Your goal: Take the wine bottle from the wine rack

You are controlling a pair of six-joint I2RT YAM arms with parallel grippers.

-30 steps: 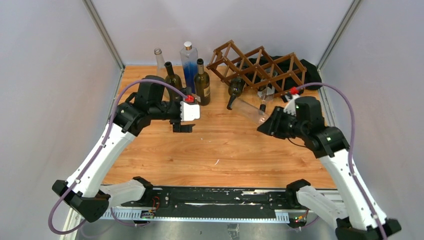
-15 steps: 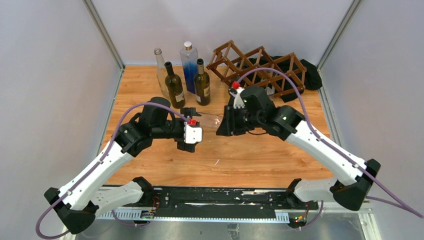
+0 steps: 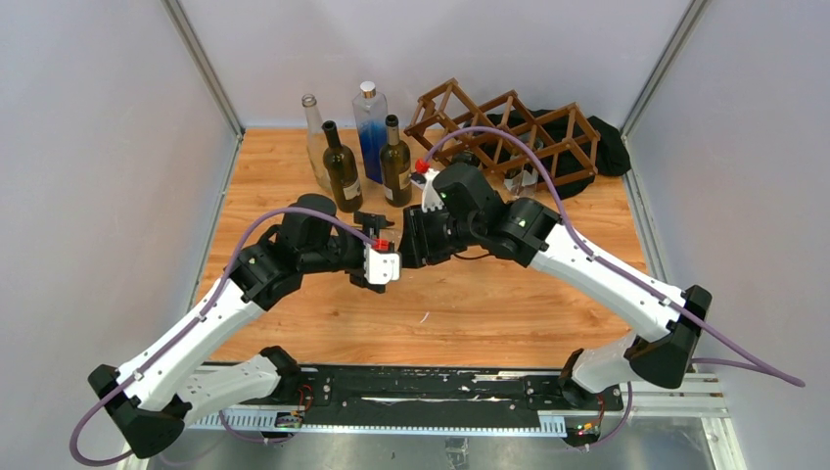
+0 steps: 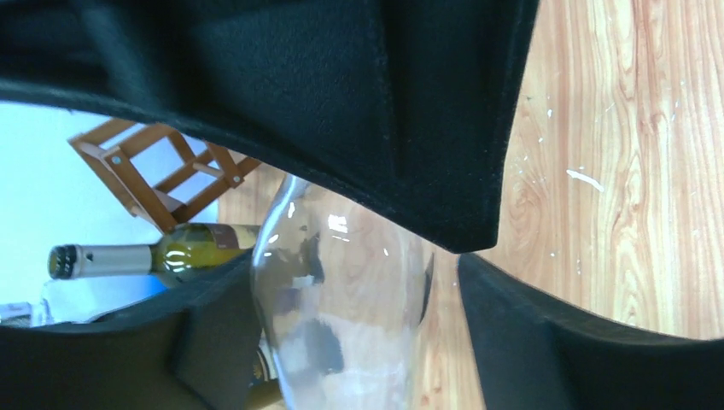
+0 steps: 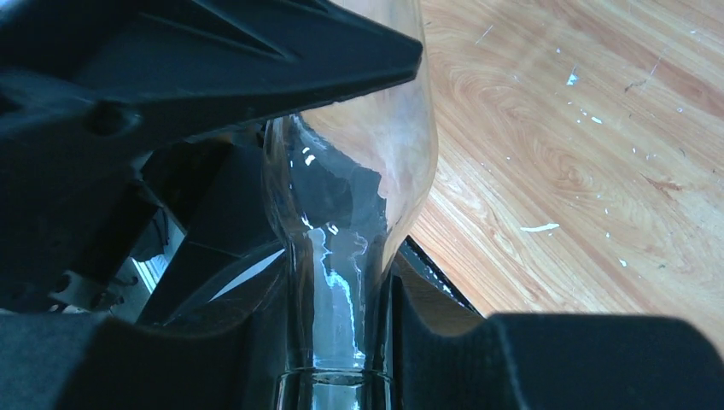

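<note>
Right end effector (image 5: 338, 354) around half-hidden bottle (image 5: 363, 162)

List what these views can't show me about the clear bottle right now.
- Top external: the clear bottle is almost hidden between the left claw and right claw.
- Right wrist: its neck's end runs off the bottom edge.
- Left wrist: its base runs off the bottom edge, and black claw parts cover its neck.

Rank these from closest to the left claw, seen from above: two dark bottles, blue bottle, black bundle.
1. Left dark bottle and right dark bottle, just behind the left gripper: too close to call.
2. Blue bottle, farther back.
3. Black bundle, back right corner.
</note>
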